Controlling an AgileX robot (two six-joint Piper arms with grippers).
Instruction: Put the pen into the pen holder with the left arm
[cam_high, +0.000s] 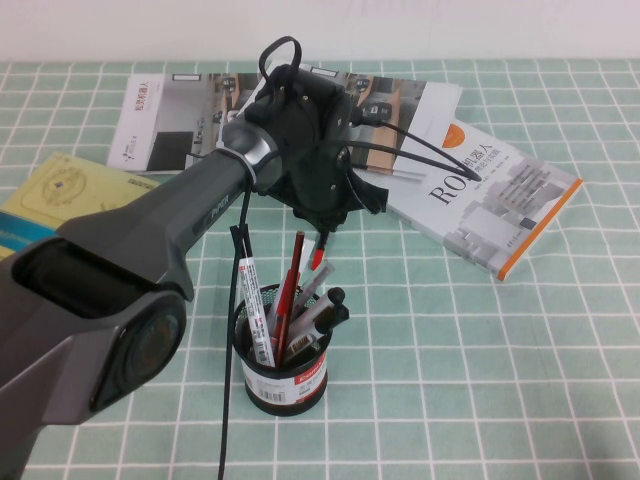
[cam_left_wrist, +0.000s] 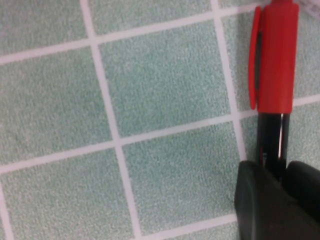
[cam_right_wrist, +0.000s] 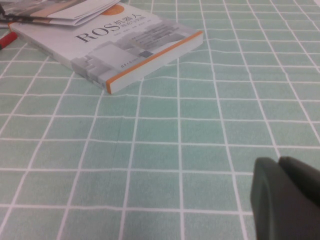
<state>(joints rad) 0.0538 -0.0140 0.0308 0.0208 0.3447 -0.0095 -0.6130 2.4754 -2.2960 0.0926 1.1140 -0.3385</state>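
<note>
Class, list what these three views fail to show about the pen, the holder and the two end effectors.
- Left end effector: high view, its own body hides the fingertips behind the pen holder.
- Pen: left wrist view, its lower barrel is hidden by the fingers gripping it.
- Right end effector: right wrist view, cut off by the frame edge.

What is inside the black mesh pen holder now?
The pen holder contains a white marker, a thin dark-red pencil and dark markers. Its bottom is hidden. The pen, clamped by the left gripper, is at the table top behind the holder, not inside.
</note>
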